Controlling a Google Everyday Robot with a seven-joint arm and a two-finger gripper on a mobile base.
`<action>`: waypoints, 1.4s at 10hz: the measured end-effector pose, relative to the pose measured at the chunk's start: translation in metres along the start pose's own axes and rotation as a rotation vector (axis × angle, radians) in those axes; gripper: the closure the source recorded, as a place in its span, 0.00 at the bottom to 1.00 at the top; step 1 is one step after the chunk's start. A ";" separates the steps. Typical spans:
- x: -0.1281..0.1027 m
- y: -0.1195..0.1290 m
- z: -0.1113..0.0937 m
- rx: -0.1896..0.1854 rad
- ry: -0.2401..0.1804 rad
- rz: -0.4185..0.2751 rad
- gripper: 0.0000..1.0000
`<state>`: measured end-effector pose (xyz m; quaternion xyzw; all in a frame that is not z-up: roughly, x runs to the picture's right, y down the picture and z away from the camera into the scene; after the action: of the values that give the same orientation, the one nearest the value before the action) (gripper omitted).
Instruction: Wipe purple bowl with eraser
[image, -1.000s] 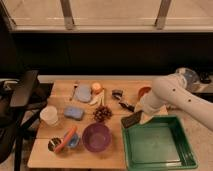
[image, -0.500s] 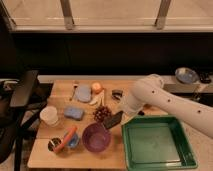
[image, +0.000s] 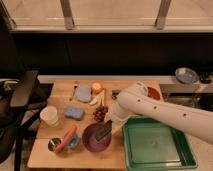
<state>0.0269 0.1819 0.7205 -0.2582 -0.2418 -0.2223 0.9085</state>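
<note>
We judge the task to be well past its opening part. The eraser (image: 103, 132) is off the tabletop (image: 60, 91) and in the grip of the tool (image: 107, 126), which sits at the end of the white arm, just below the middle of the frame, over the right-hand side of the purple bowl (image: 92, 140). As we read it, the tool is pinched on the eraser's upper end, though the wrist hides most of it.

The bowl stands at the lower centre of the frame, near the front edge of the tabletop. The green tray (image: 155, 159) lies just to its right and the pinecone-like clump (image: 101, 113) is above it. The eraser lies within the bowl's outline, against its right inner part. We cannot tell whether its lower end is touching the purple surface or is just clear of it.

What remains, in our view, is the wiping itself: strokes across the bowl's inside, then lifting out.

The eraser's long axis is tilted steeply. It runs from upper right, at the tool, to lower left, so the free end points down into the bowl's hollow.
</note>
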 end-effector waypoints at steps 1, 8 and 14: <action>0.000 0.000 0.000 0.000 0.000 -0.001 1.00; -0.027 -0.010 0.039 -0.026 -0.054 -0.020 1.00; -0.033 0.003 0.060 -0.072 -0.100 -0.024 1.00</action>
<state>-0.0163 0.2282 0.7462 -0.2985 -0.2817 -0.2286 0.8828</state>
